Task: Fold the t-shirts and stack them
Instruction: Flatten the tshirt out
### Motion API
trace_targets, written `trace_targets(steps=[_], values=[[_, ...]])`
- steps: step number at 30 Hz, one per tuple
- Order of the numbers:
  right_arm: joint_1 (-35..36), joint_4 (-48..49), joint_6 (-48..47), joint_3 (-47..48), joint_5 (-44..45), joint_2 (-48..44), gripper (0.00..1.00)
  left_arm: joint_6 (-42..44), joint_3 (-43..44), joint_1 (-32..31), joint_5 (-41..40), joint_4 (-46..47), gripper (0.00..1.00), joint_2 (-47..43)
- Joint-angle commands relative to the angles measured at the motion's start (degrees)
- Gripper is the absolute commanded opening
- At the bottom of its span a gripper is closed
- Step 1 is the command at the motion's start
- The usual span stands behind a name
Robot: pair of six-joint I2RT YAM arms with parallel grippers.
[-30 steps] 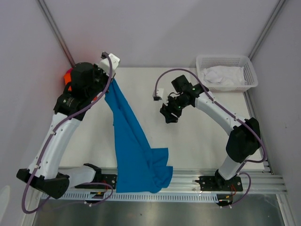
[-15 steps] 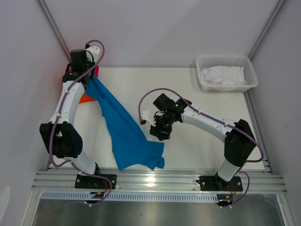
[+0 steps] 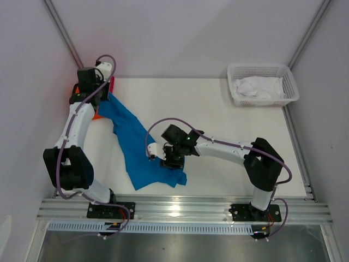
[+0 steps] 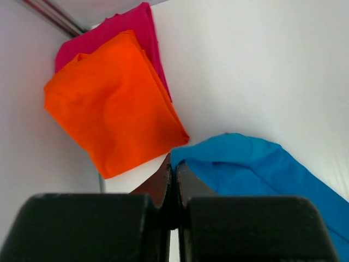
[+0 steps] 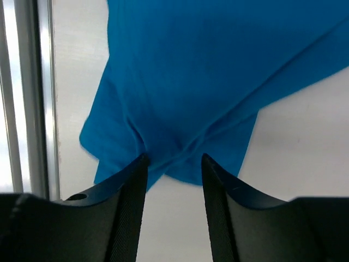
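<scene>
The bright blue t-shirt (image 3: 133, 142) lies stretched on the table from the far left corner to the front edge. My left gripper (image 3: 102, 98) is shut on its far corner; in the left wrist view the left gripper (image 4: 173, 166) pinches the blue cloth (image 4: 256, 164). Just beyond lie the folded orange t-shirt (image 4: 114, 103) and, under it, the pinkish-red t-shirt (image 4: 131, 27); both show partly in the top view, orange (image 3: 97, 114) and pinkish-red (image 3: 112, 84). My right gripper (image 3: 166, 161) is open, low over the shirt's near hem (image 5: 218, 71), and the right gripper (image 5: 174, 161) has its fingers on either side of a fold.
A white lattice basket (image 3: 263, 95) with white cloth (image 3: 256, 87) stands at the far right corner. The aluminium rail (image 3: 218, 207) runs along the front edge, close to the shirt's hem; it also shows in the right wrist view (image 5: 27, 98). Walls close in the left and right sides.
My left gripper carried the blue shirt's corner back to the far left corner and down. The shirt slid off the rail onto the table. My right gripper moved front-left onto the hem.
</scene>
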Motion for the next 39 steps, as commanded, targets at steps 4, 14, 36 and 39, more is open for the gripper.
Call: trace_targets(steps=[4,14,36,39], values=[[4.41,13.71,4.90,8.49,-7.70,7.00,0.53,-2.85,-6.20,-0.03,7.29,4.52,0.00,-8.97],[16.72,9.74,1.21,16.41,-6.55,16.24,0.62,-1.53,-15.08,-0.03,7.03,6.02,0.00,-14.51],[14.09,17.22,-1.35,16.76,5.41,25.56,0.60,-1.45,-18.34,0.06,7.64,7.08,0.00,-14.34],[14.01,15.90,-0.29,17.90,4.09,24.77,0.59,-1.09,-18.95,0.06,7.64,7.25,0.00,-14.34]])
